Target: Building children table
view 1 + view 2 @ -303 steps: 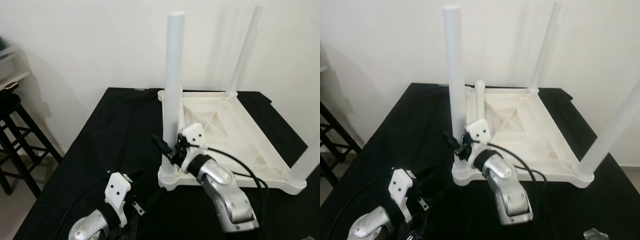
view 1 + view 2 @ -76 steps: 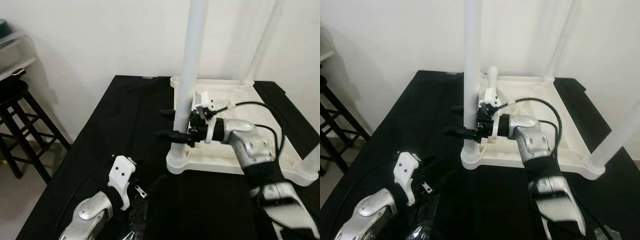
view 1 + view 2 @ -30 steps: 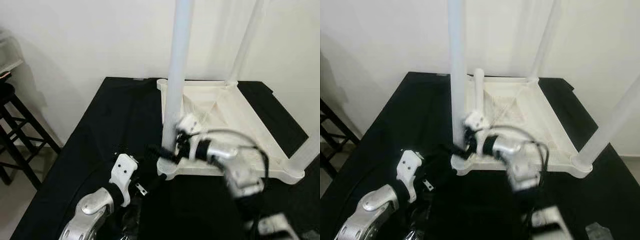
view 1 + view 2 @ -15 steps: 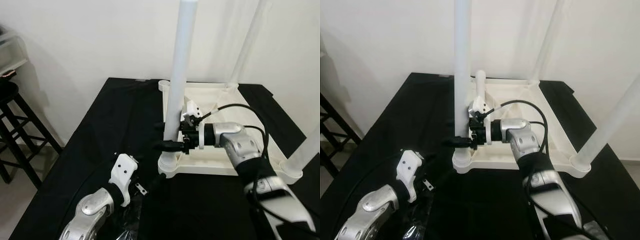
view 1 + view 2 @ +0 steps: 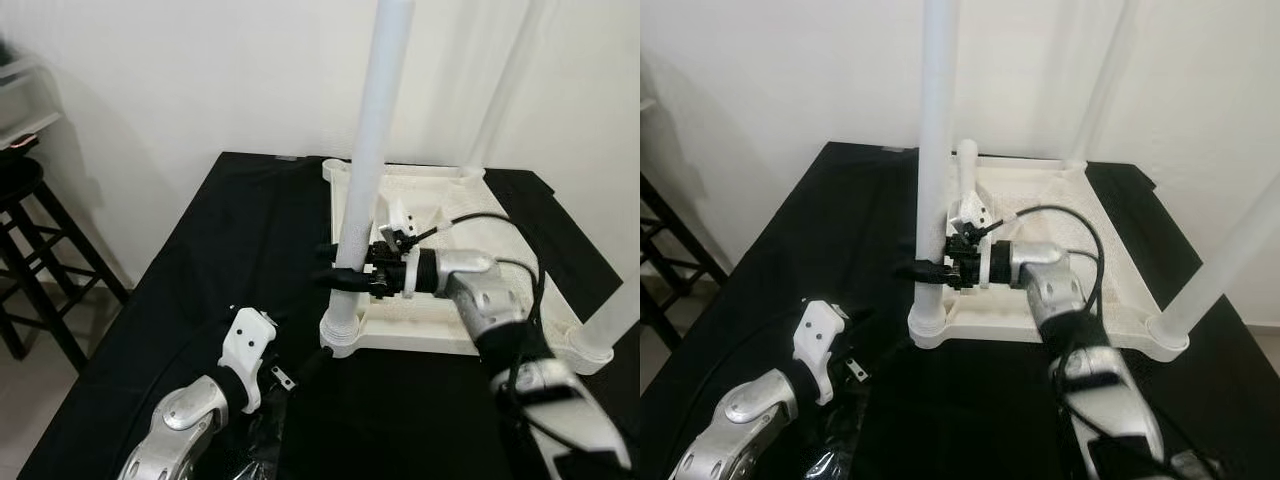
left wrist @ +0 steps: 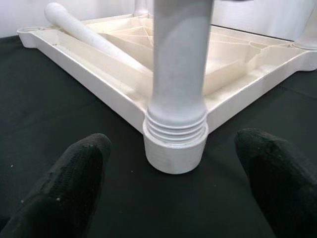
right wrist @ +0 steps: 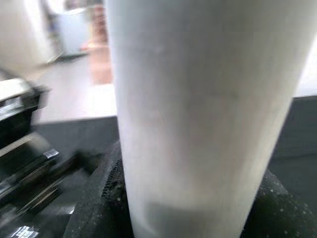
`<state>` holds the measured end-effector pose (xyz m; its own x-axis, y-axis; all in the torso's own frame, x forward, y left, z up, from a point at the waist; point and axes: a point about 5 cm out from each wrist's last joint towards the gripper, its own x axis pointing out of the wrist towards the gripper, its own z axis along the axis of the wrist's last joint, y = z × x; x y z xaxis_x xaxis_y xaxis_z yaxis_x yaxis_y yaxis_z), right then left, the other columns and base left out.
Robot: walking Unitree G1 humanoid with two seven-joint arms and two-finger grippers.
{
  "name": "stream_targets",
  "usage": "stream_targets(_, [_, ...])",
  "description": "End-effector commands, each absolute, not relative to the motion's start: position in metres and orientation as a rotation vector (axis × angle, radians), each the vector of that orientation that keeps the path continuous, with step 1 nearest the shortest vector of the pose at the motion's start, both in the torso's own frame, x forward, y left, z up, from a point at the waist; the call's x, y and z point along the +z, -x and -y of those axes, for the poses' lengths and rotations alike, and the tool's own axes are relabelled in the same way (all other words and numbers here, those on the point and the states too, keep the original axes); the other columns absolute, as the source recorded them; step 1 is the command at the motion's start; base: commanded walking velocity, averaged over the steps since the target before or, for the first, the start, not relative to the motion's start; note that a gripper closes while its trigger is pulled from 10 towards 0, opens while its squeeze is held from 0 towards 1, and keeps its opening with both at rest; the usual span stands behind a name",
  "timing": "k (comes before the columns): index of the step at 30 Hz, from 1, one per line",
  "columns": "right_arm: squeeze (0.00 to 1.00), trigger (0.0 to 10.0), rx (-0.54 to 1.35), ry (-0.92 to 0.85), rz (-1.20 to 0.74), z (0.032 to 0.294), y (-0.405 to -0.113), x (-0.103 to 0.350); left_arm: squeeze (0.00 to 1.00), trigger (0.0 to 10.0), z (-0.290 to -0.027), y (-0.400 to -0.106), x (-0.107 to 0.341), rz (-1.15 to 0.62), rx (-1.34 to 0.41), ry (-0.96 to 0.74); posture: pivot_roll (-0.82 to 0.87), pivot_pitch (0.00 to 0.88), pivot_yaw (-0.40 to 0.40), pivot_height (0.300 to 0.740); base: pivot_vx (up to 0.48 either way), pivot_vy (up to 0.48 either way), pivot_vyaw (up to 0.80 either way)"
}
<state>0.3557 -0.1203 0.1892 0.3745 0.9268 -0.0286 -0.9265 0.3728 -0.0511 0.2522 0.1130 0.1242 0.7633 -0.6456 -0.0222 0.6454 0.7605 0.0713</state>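
The white children's table (image 5: pixel 470 300) lies upside down on a black cloth. Its near-left leg (image 5: pixel 368 170) stands upright in the corner socket (image 6: pixel 174 148). Two more legs stand at the far right corner (image 5: pixel 505 100) and the near right corner (image 5: pixel 618 312). A loose leg (image 6: pixel 91 35) lies inside the upturned top. My right gripper (image 5: pixel 332 267) is shut on the near-left leg a little above the socket, one black finger (image 7: pixel 96 198) on each side. My left gripper (image 6: pixel 176 163) is open, low on the cloth, facing the socket from the front without touching it.
A black stool (image 5: pixel 35 240) stands on the floor off the table's left edge. A white wall rises close behind the table. Black cloth (image 5: pixel 230 250) lies bare to the left of the upturned table. Cables loop from my right wrist (image 5: pixel 500 225).
My right gripper sits slightly higher on the near-left leg than half a second ago. The head camera has shifted a little. My left arm has stayed in place.
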Motion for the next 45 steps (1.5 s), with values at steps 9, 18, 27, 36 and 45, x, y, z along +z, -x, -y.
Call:
stream_targets(9, [0.00, 0.0, 0.654, 0.134, -0.070, 0.070, -0.320, 0.140, 0.00, 10.0, -0.118, -0.255, 0.123, -0.012, -0.712, -0.081, -0.07, 0.027, -0.016, 0.740, 0.000, 0.000, 0.00])
stream_targets(18, [0.08, 10.0, 0.747, -0.040, -0.159, 0.062, -0.319, 0.137, 0.00, 10.0, -0.120, -0.256, 0.123, -0.012, -0.708, -0.084, -0.05, 0.032, -0.024, 0.740, 0.000, 0.000, 0.00])
stream_targets(27, [1.00, 10.0, 0.929, 0.013, -0.048, 0.078, -0.329, 0.172, 0.00, 10.0, -0.117, -0.256, 0.123, -0.014, -0.717, -0.085, -0.05, 0.024, -0.025, 0.740, 0.000, 0.000, 0.00])
stream_targets(36, [0.00, 10.0, 1.232, 0.140, 0.005, 0.103, -0.358, 0.212, 0.00, 10.0, -0.115, -0.255, 0.121, -0.015, -0.722, -0.091, -0.03, 0.006, -0.040, 0.740, 0.000, 0.000, 0.00])
stream_targets(45, [0.00, 0.0, 1.415, 0.073, -0.022, 0.098, -0.363, 0.221, 0.00, 10.0, -0.116, -0.253, 0.119, -0.018, -0.723, -0.100, -0.01, 0.000, -0.046, 0.740, 0.000, 0.000, 0.00])
